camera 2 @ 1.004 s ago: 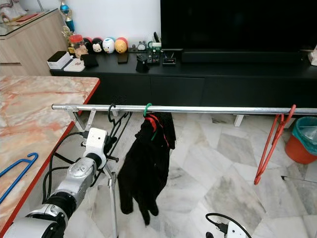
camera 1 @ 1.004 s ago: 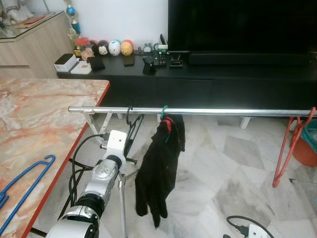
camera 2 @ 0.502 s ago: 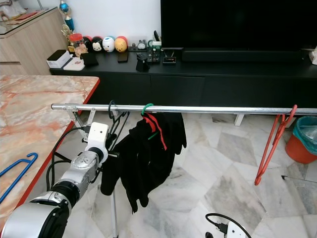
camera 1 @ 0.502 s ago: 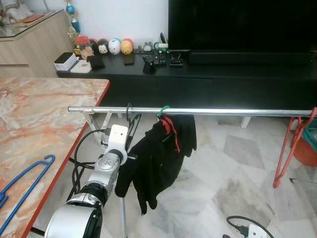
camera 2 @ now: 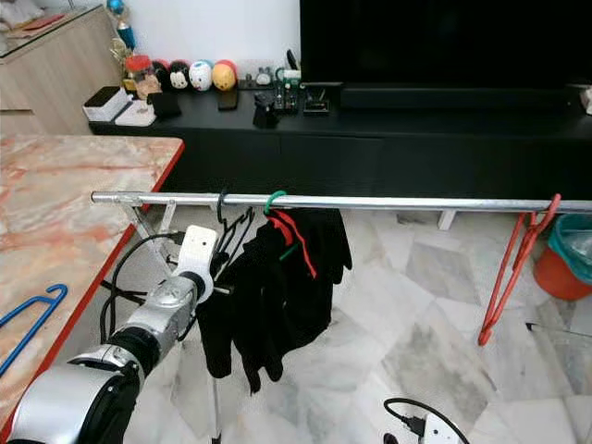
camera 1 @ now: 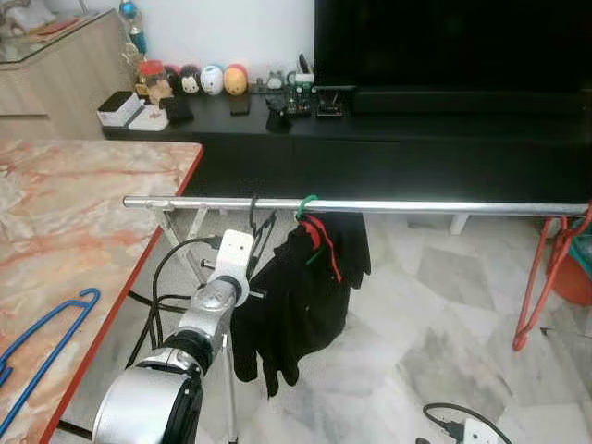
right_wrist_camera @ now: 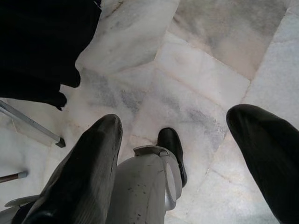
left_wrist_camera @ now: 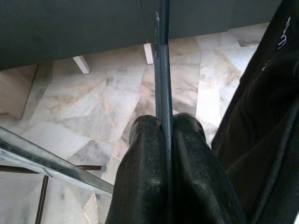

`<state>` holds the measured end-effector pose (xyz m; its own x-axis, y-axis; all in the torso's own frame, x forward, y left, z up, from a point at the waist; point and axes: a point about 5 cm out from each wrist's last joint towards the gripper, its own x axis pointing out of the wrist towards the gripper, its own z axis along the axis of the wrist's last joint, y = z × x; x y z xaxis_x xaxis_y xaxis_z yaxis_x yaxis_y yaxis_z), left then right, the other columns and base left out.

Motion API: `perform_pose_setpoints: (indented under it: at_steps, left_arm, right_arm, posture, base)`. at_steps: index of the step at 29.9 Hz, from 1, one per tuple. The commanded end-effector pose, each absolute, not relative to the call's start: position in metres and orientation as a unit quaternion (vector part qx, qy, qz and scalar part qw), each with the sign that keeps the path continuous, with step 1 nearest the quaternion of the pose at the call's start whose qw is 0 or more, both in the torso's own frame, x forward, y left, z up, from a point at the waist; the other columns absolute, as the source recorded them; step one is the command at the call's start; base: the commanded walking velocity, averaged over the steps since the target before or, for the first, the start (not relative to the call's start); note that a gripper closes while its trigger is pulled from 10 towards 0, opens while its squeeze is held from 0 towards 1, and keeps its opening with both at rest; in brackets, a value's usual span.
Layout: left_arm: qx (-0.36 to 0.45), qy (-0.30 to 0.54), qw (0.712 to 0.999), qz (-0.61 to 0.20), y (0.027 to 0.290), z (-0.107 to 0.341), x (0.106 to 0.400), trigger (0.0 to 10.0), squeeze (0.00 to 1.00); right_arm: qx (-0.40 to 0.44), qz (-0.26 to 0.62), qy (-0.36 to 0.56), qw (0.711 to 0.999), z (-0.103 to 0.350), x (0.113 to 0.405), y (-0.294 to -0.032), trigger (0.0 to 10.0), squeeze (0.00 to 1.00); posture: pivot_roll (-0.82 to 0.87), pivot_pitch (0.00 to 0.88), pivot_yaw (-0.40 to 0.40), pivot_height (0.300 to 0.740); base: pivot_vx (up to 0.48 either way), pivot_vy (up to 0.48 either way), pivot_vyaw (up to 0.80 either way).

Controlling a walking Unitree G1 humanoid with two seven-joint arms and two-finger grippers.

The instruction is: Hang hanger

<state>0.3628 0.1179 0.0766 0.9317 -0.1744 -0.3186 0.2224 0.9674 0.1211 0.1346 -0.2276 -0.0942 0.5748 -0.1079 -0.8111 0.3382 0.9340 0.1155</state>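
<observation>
Hanger [camera 1: 254, 227] hook sits over the metal rail [camera 1: 416, 206], left of the green-hooked hanger carrying the black garment [camera 1: 301, 296]; left gripper [left_wrist_camera: 164, 135] holds its fingers pressed together on the thin hanger wire, so release and pull-back seem left. Right gripper [right_wrist_camera: 187, 154] hangs low over the marble floor [camera 1: 435, 342], fingers spread, idle. Tight spot: garment touches the left arm, marble surface [camera 1: 74, 222] edge close on the left; rail runs bare rightward to the red hanger [camera 1: 541, 277]

Count: one rail [camera 1: 416, 206], four hangers (black [camera 1: 254, 215], green [camera 1: 306, 204], red [camera 1: 546, 268], blue [camera 1: 46, 333]), one black garment [camera 1: 296, 296].
</observation>
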Motion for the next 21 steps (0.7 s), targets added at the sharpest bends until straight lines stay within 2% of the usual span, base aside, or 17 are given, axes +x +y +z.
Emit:
perform_pose_setpoints:
  at_steps: [1,7,8,9,10,11,21]
  left_arm:
    - [0.089,0.194,0.973,-0.092,0.124,0.064,0.357,10.0,0.0]
    - [0.086,0.197,0.973,-0.082,0.13,0.06,0.354,10.0,0.0]
    - [0.083,0.194,0.974,-0.078,0.132,0.06,0.354,10.0,0.07]
    - [0.081,0.193,0.975,-0.076,0.132,0.059,0.353,10.0,0.33]
    - [0.079,0.192,0.975,-0.075,0.132,0.059,0.353,10.0,0.33]
    - [0.076,0.19,0.976,-0.071,0.133,0.059,0.353,10.0,1.0]
    - [0.056,0.16,0.984,-0.061,0.136,0.064,0.355,10.0,1.0]
  right_arm:
    - [0.135,-0.128,0.448,0.874,-0.095,0.132,-0.227,10.0,0.0]
    - [0.133,-0.126,0.449,0.875,-0.095,0.133,-0.227,10.0,0.0]
    - [0.132,-0.125,0.45,0.874,-0.095,0.133,-0.227,10.0,0.0]
    - [0.132,-0.124,0.45,0.875,-0.095,0.132,-0.227,10.0,0.0]
    - [0.132,-0.124,0.45,0.875,-0.095,0.132,-0.227,10.0,0.0]
    - [0.131,-0.124,0.45,0.875,-0.095,0.132,-0.227,10.0,0.0]
    - [0.13,-0.122,0.449,0.875,-0.095,0.133,-0.227,10.0,0.0]
  posture:
    - [-0.02,0.028,0.063,0.74]
    - [-0.02,0.029,0.06,0.74]
    - [-0.01,0.03,0.059,0.74]
    - [-0.01,0.03,0.059,0.74]
    - [-0.01,0.03,0.059,0.74]
    - [-0.01,0.029,0.058,0.74]
    - [-0.01,0.025,0.058,0.74]
  base:
    - [0.0,0.0,0.0]
    - [0.0,0.0,0.0]
    - [0.0,0.0,0.0]
    - [0.0,0.0,0.0]
    - [0.0,0.0,0.0]
    - [0.0,0.0,0.0]
    - [0.0,0.0,0.0]
